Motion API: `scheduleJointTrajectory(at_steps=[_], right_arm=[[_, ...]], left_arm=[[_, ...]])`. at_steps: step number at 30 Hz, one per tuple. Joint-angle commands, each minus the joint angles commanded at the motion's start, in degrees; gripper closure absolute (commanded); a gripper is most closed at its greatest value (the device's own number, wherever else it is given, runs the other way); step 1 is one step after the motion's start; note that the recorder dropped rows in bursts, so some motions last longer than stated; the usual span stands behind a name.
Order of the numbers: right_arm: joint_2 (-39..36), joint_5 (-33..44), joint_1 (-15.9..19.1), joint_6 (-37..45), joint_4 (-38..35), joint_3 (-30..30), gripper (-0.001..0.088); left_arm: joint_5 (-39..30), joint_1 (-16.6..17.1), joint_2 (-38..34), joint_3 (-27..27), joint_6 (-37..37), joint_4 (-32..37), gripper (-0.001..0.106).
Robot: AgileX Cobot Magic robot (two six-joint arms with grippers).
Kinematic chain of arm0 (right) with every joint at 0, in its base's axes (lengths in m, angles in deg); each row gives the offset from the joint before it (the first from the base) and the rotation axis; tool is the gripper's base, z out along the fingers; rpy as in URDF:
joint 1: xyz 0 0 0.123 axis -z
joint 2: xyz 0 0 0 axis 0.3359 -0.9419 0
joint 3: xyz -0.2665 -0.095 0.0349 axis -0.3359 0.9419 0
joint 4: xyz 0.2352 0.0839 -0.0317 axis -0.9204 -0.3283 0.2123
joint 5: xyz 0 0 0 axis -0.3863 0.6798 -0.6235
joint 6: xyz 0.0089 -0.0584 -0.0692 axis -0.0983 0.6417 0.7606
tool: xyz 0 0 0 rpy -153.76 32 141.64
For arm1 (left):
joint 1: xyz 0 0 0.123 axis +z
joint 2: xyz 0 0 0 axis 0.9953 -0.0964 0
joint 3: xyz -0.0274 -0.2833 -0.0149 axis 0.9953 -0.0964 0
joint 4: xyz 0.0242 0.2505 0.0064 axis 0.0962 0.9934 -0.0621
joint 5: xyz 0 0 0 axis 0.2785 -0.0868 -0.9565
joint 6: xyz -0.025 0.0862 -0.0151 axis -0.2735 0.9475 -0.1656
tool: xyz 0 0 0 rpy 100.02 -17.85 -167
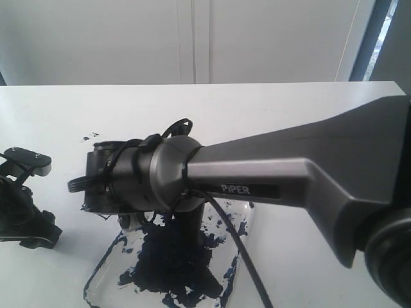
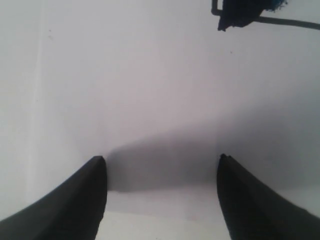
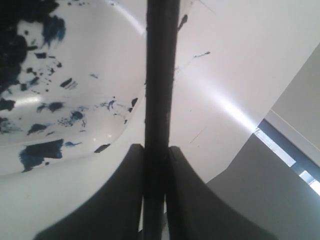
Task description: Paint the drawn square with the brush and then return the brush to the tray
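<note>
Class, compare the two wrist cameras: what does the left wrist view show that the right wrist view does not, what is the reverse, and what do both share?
Only the left wrist view: the drawn square, cut off by the frame's edge and partly filled in, and the left gripper, jaws apart with nothing between them. Only the right wrist view: the brush clamped in the right gripper, with the spattered tray behind it. Both: a white surface and dark blue paint.
</note>
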State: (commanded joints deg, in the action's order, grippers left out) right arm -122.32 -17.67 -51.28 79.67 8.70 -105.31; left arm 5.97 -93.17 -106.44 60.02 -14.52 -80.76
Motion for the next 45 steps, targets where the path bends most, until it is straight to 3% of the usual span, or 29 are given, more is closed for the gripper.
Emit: scheduleJointTrajectory(at_steps=[9,23,28,35,45], right_arm=[[0.0,0.0,-0.4,0.2,1.5,0.0,0.0868],[0.0,0.0,5.8,0.2,3.6,0.0,0.0868],[0.0,0.0,4.4,0.4,1.1,0.0,0.0868],[0.0,0.0,-1.6,2.0,-2.5,0.0,0.0868],[0.0,0.0,3.0,2.2,-2.0,0.1,0.0868]], left_arm=[[0.0,0.0,0.0,0.0,-0.1,0.0,0.038],[0.0,0.0,0.0,0.0,-0.1,0.0,0.038],[0.2,0.0,0.0,0.0,0.0,0.0,0.038],[0.2,0.0,0.0,0.0,0.0,0.0,0.038],[0.1,0.0,0.0,0.0,-0.1,0.0,0.038]])
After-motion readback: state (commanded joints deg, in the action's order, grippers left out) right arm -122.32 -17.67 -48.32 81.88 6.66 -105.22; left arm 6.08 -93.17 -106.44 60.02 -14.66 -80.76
